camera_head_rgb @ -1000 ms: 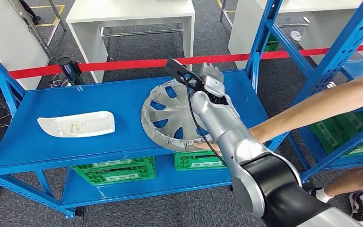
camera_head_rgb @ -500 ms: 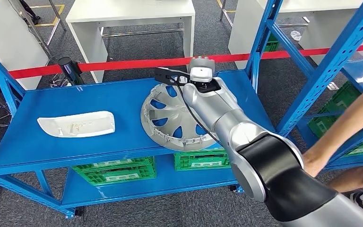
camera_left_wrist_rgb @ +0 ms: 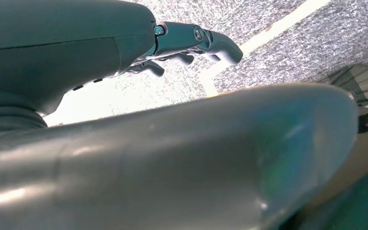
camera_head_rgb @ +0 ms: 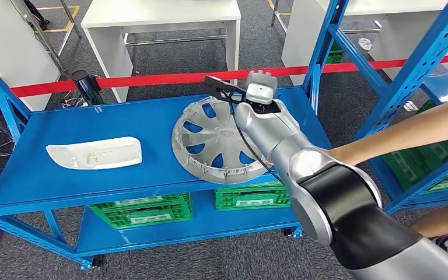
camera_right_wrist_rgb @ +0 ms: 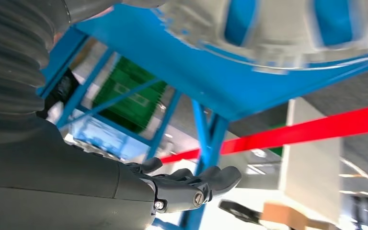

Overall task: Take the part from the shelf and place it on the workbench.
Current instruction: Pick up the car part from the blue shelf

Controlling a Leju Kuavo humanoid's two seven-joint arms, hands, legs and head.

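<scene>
A silver hubcap (camera_head_rgb: 213, 143) lies on the blue shelf (camera_head_rgb: 151, 125), right of middle; in the right wrist view the hubcap (camera_right_wrist_rgb: 273, 28) is blurred. A white curved part (camera_head_rgb: 93, 153) lies at the shelf's left. My right arm reaches over the hubcap, and my right hand (camera_head_rgb: 261, 79) hovers past its far rim, near the shelf's back edge. Its dark fingers (camera_right_wrist_rgb: 206, 184) are stretched out with nothing in them. My left hand (camera_left_wrist_rgb: 196, 40) hangs over grey floor and holds nothing.
A person's arm (camera_head_rgb: 408, 131) comes in from the right, behind my right arm. Red barrier tape (camera_head_rgb: 151, 79) runs behind the shelf. Green crates (camera_head_rgb: 140, 210) sit on the lower level. Another blue rack (camera_head_rgb: 420, 64) stands at the right, white tables (camera_head_rgb: 163, 17) beyond.
My right hand swung left, then back right over the hubcap's far rim. The hubcap shifted slightly left and lies flatter. The person's hand left the hubcap's near edge.
</scene>
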